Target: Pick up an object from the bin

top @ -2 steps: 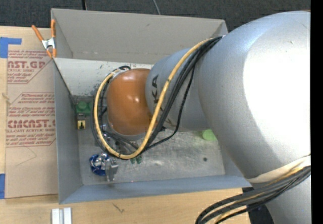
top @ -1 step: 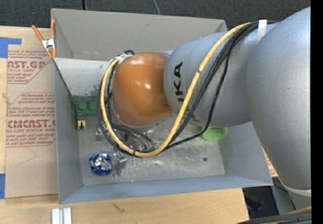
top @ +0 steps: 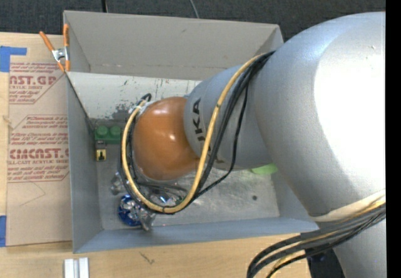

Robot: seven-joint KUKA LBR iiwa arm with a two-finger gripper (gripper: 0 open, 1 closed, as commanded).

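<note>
Lying beside gripper (top: 146, 215): blue object (top: 127, 215)

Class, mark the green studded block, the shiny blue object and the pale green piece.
Green studded block (top: 107, 133): camera view, top face.
Shiny blue object (top: 128, 213): camera view, its middle.
Pale green piece (top: 264, 169): camera view, visible end.

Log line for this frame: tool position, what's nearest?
tool: low in bin, left of view's centre | nearest: small blue thing | also: green block by left wall
</note>
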